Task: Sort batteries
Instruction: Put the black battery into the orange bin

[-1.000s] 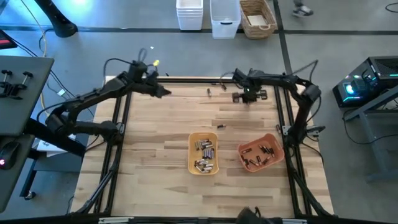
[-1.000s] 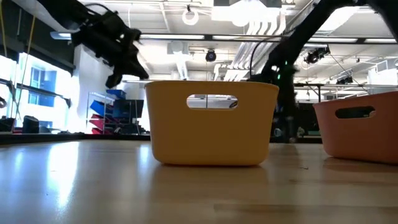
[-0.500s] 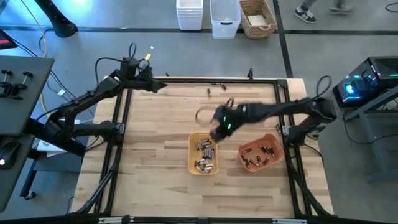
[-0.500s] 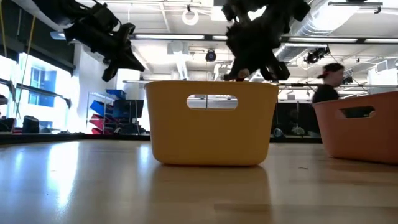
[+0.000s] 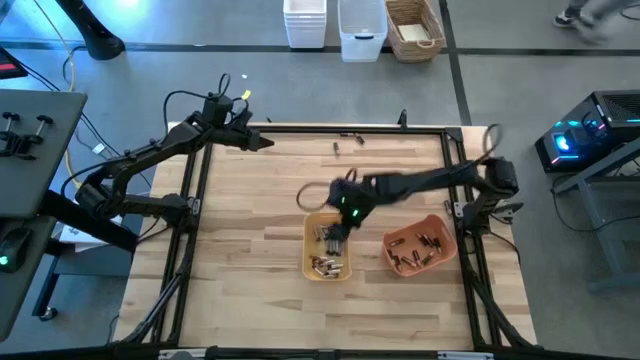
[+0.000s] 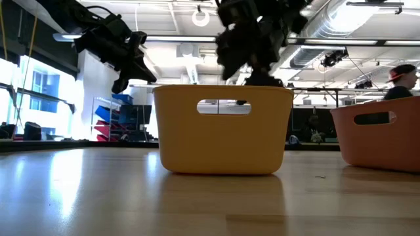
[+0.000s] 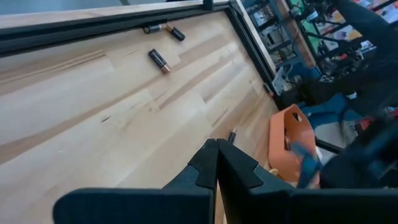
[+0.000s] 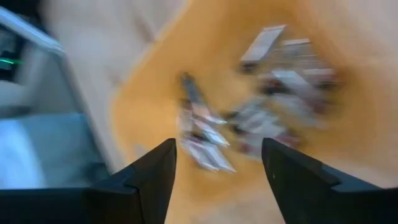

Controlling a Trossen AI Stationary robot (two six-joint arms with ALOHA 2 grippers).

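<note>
**Right gripper spread above the yellow tray**

The right gripper (image 5: 340,212) hangs over the far end of the yellow tray (image 5: 309,250), which sits near the middle of the tabletop (image 5: 250,240). Its fingers (image 8: 146,177) stand well apart with nothing between them, and the silvery batteries (image 5: 328,250) lie heaped in the tray below. Just beside it, toward the tabletop's right edge, the orange tray (image 5: 440,245) holds a few darker batteries (image 5: 425,245). Several loose batteries (image 7: 158,60) lie by the far edge of the tabletop. The left gripper (image 5: 262,144) waits above the far left corner, its fingers (image 7: 211,165) pressed together on nothing. In the low view a person (image 6: 400,82) shows in the room behind.
</note>
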